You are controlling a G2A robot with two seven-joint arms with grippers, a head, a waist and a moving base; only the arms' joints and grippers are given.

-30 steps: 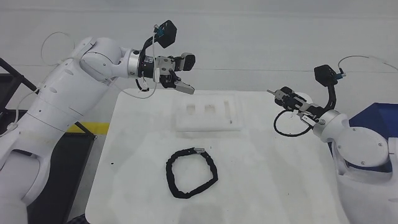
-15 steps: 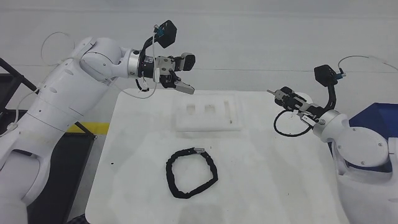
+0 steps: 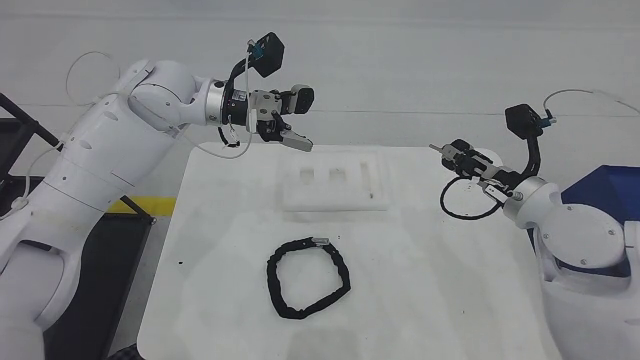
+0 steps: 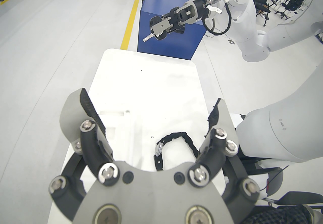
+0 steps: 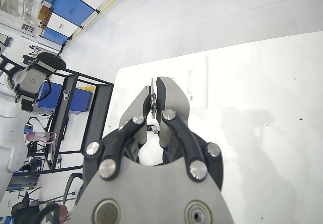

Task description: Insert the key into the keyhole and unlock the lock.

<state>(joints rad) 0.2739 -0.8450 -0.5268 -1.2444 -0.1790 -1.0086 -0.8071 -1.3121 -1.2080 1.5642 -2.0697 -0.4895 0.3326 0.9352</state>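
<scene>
A black chain lock [image 3: 308, 278] lies in a loop on the white table [image 3: 450, 280], its metal end [image 4: 158, 148] pointing toward the far side. My right gripper [image 3: 447, 152] hovers over the table's right far corner, shut on a small silver key [image 3: 436, 147] whose blade sticks out past the fingertips [image 5: 152, 82]. The left wrist view shows that key [image 4: 147, 38] in the right gripper [image 4: 158, 30] across the table. My left gripper [image 3: 304, 122] hangs above the table's left far corner, open and holding nothing, and its fingers [image 4: 88, 108] frame the lock [image 4: 176, 141] below.
A white foam tray [image 3: 335, 182] with cut-out pockets sits at the far middle of the table, between the two grippers. A blue cabinet [image 4: 171, 20] stands off the right side, a black frame rack [image 5: 75, 114] off the left.
</scene>
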